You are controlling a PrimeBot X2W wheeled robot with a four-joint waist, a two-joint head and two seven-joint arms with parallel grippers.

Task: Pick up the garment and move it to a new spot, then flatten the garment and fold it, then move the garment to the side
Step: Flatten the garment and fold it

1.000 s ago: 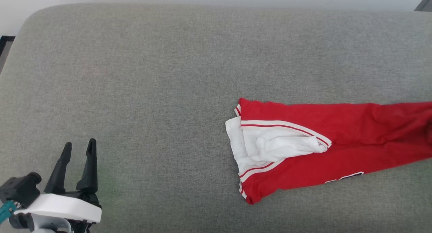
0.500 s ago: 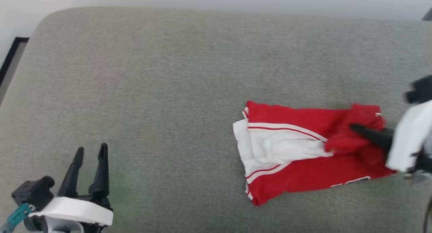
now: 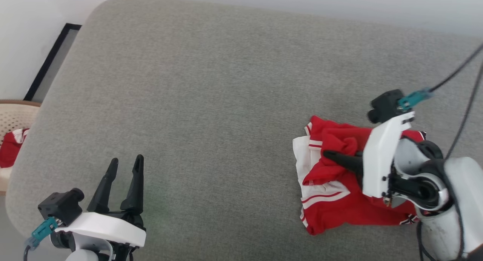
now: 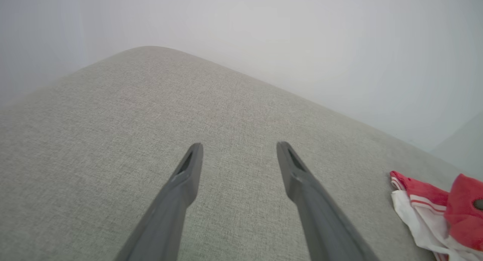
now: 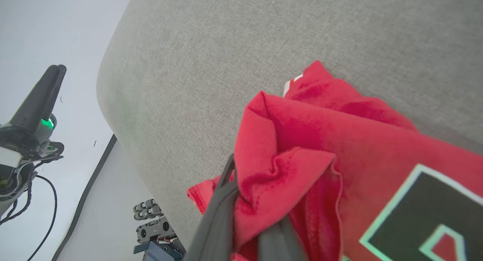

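The red garment point(image 3: 339, 200) with white sleeve and striped trim lies bunched on the right part of the grey cushion point(image 3: 226, 102). My right gripper point(image 3: 332, 156) is shut on a fold of its red fabric point(image 5: 271, 178), fingers pointing left. A black white-outlined letter point(image 5: 426, 219) shows in the right wrist view. My left gripper point(image 3: 124, 170) stands open over bare cushion at the lower left, far from the garment point(image 4: 434, 212); its fingers point(image 4: 188, 178) hold nothing.
A beige basket point(image 3: 15, 121) with red cloth in it stands off the cushion's left edge. A dark-framed panel point(image 3: 49, 64) lies on the floor beyond. Cables point(image 3: 464, 102) trail from the right arm. Wide bare cushion spans the middle and left.
The camera has swung right to left. The right gripper came in and dragged the garment's right part leftward, bunching the long spread shape into a heap. The left gripper has stayed open.
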